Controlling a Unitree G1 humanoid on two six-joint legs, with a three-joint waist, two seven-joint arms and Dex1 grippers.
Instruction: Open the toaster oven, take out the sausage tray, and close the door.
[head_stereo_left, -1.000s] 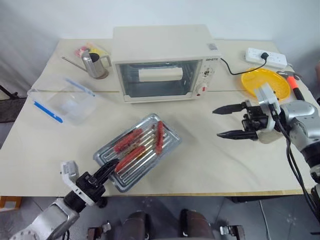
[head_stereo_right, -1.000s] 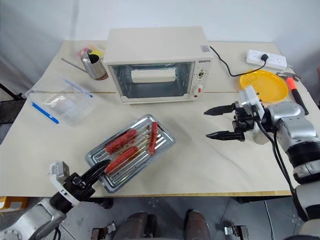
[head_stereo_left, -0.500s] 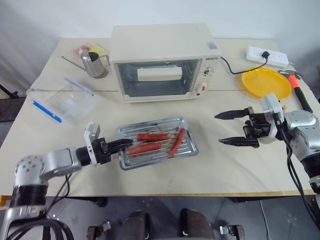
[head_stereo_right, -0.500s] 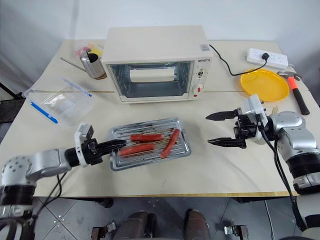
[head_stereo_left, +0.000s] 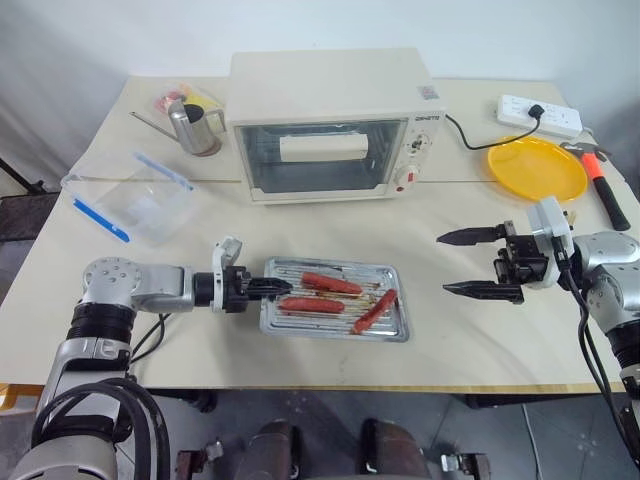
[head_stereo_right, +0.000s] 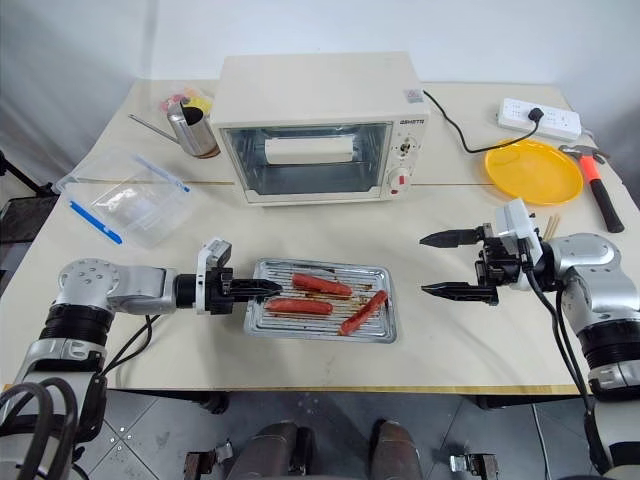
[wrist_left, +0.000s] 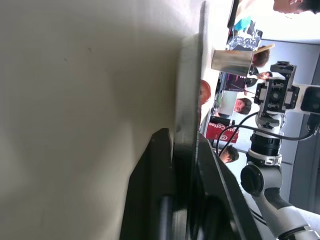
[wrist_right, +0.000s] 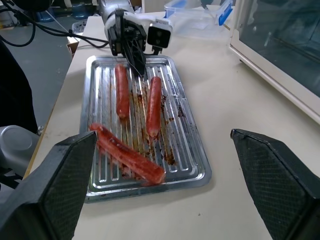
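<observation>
Left gripper clamps the sausage tray bearing three sausages; right gripper gapes.

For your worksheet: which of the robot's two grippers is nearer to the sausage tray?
Left. The left gripper is at the left short edge of the sausage tray, its fingers around the rim. The right gripper hangs open over bare table, off the tray's right side.
</observation>
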